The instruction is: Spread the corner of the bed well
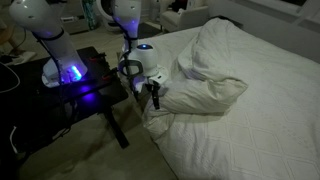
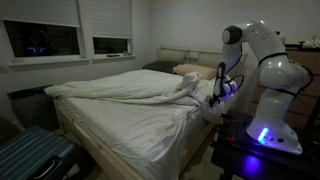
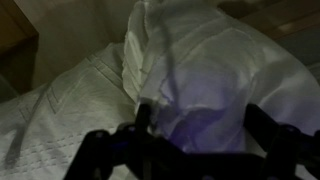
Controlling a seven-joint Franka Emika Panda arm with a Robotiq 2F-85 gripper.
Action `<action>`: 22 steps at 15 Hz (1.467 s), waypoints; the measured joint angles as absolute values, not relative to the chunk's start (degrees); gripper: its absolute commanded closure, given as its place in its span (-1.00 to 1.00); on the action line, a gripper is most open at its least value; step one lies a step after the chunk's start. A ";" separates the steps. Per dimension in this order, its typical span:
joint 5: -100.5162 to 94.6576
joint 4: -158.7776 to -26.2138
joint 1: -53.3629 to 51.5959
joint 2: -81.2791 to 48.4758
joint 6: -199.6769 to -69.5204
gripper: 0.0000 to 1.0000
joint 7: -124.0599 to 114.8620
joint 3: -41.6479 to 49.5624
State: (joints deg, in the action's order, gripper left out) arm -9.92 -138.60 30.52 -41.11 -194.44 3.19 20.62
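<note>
To grasp the corner (image 1: 208,82) doubled back on the bed (image 1: 268,122), hold end effector (image 1: 154,99), now wide and empty, just beside it.

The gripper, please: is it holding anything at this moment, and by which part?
Nothing is held: the gripper stands open close by the folded duvet corner, with loose fabric between its jaws.
</note>
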 measured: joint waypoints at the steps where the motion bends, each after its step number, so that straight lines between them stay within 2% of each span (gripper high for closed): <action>1: -9.55 -138.01 31.02 -41.94 -194.76 -0.20 3.19 20.02; 9: -4.60 -136.79 30.67 -41.39 -193.90 0.99 3.03 20.87; 15: -1.60 -141.22 26.02 -29.18 -182.00 0.98 2.99 27.54; 19: -1.97 -142.03 15.78 -18.77 -173.56 0.98 0.63 38.89; 22: -5.14 -141.17 5.71 -13.39 -172.91 0.98 -5.19 49.71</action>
State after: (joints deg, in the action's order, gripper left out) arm -5.14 -141.17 5.71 -13.39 -172.91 -5.19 49.71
